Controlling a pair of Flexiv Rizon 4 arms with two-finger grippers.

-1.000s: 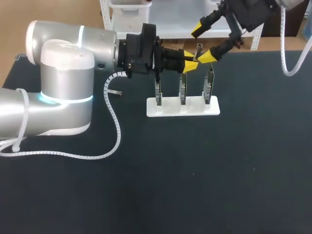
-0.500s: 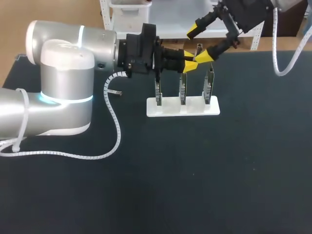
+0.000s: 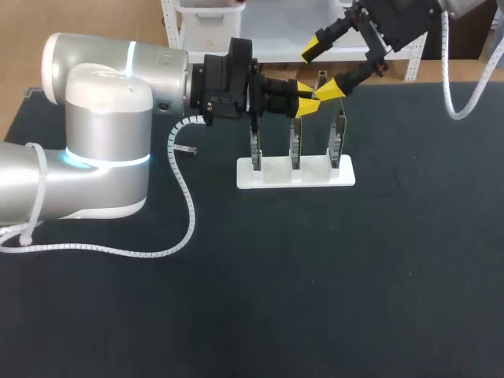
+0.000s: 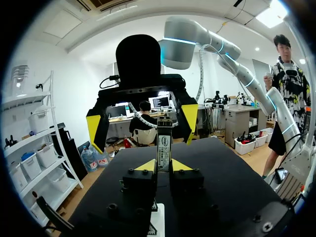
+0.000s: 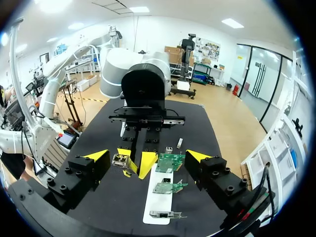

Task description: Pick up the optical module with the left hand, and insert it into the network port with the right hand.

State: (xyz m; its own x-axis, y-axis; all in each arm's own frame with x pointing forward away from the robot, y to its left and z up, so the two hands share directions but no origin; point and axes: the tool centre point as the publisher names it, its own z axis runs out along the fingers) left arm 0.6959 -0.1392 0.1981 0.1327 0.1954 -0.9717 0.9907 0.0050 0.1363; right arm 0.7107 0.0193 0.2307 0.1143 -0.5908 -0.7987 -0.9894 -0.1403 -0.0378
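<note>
The optical module (image 4: 164,146), a slim metal piece, stands upright between the yellow tips of my left gripper (image 4: 163,165), which is shut on it. In the head view that left gripper (image 3: 309,98) hangs above the middle of three upright circuit boards (image 3: 294,146) on a white base (image 3: 272,177). My right gripper (image 3: 324,66) faces it from the far right, wide open, one finger on each side of the module without touching it. In the right wrist view the module (image 5: 118,159) and the left fingertips (image 5: 146,163) sit between the right gripper's (image 5: 148,155) spread fingers.
The white base (image 5: 157,200) with its green boards (image 5: 170,162) lies under both grippers. A small metal part (image 3: 186,149) rests on the dark mat left of the base. My left arm's white cable (image 3: 185,201) loops over the mat.
My right gripper has shifted slightly to the left, closer around the module. The left arm and the module have kept still.
</note>
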